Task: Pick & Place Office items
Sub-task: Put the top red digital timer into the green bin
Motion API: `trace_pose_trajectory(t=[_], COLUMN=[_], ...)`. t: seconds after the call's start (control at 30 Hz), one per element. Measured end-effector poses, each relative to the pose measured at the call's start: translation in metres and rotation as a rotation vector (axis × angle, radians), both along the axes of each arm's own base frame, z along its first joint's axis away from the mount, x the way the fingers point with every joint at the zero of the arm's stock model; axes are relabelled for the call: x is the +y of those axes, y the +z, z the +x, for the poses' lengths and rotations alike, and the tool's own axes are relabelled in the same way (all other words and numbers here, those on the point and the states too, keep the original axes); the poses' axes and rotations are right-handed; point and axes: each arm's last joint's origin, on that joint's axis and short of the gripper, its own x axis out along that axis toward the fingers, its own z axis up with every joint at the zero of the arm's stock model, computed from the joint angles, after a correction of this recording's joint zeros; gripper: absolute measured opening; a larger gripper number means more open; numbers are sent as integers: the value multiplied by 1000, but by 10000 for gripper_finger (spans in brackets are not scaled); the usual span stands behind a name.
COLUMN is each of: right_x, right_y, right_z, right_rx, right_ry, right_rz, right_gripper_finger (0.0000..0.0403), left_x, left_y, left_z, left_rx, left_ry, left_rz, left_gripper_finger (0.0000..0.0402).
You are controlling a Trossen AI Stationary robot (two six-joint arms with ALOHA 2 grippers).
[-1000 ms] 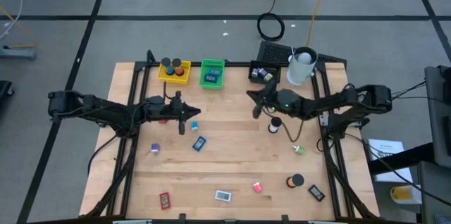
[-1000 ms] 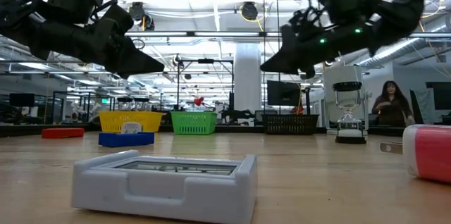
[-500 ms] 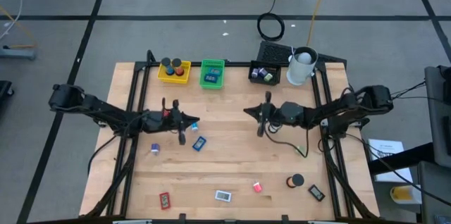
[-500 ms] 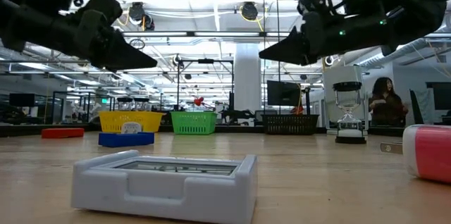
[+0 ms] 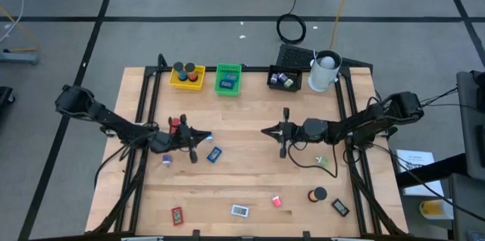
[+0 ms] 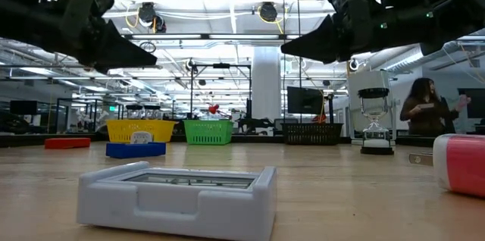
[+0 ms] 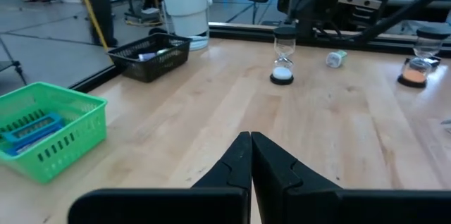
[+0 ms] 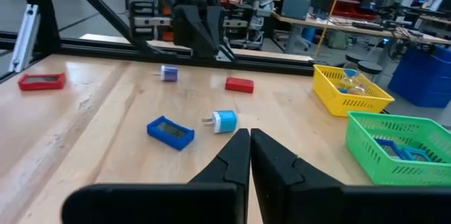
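Both grippers hover shut over the table's middle, tips facing each other: my left gripper [image 5: 201, 138] [image 7: 250, 139] and my right gripper [image 5: 267, 130] [image 8: 249, 136]. Neither holds anything. Office items lie flat on the wood. Between and below the grippers are a blue flat piece [image 5: 214, 153] [image 8: 170, 132], a blue-white bit [image 8: 223, 121], a red piece [image 5: 173, 122] and a purple bit [image 5: 166, 160]. Near the front edge lie a red piece [image 5: 176, 214], a white-grey piece [image 5: 239, 211] [image 6: 178, 195], a pink bit [image 5: 277, 201], a black-ended hourglass [image 5: 317, 194] and a black piece [image 5: 340, 208].
Along the far edge stand a yellow tray [image 5: 187, 76], a green tray [image 5: 228, 79], a black tray [image 5: 286, 79] and a white cup [image 5: 324, 70]. An hourglass [image 7: 283, 55] and a green bit [image 5: 323, 161] sit beside the right arm. A person [image 6: 426, 108] stands beyond the table.
Both grippers have moved toward the table's near edge, staying shut. The left arm has also drawn back toward the table's left. The right arm now covers the hourglass in the high view. Nothing on the table has shifted.
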Motion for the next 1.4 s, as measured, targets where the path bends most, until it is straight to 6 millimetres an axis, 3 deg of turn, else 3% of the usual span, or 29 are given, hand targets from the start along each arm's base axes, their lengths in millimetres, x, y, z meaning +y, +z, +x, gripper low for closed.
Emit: trace_pose_trajectory(t=[0.3, 0.63, 0.97, 1.17, 1.4], right_x=[-4, -4, -4, -4, -4], right_y=[0, 0, 0, 0, 0], right_z=[0, 0, 0, 0, 0], right_rx=[1, 1, 0, 1, 0], right_ry=[-17, -18, -18, -18, -18], right_rz=[-3, -3, -3, -3, -3], right_gripper_finger=[7, 7, 8, 8, 5], left_x=[-12, -38, -59, -50, -16], left_y=[4, 31, 38, 33, 25], left_z=[1, 15, 3, -11, -17], left_rx=[23, 262, 488, 636, 809], left_ry=[27, 16, -130, 42, 276], left_rz=[-21, 3, -104, -198, -238], left_gripper_finger=[3, 4, 9, 17, 71])
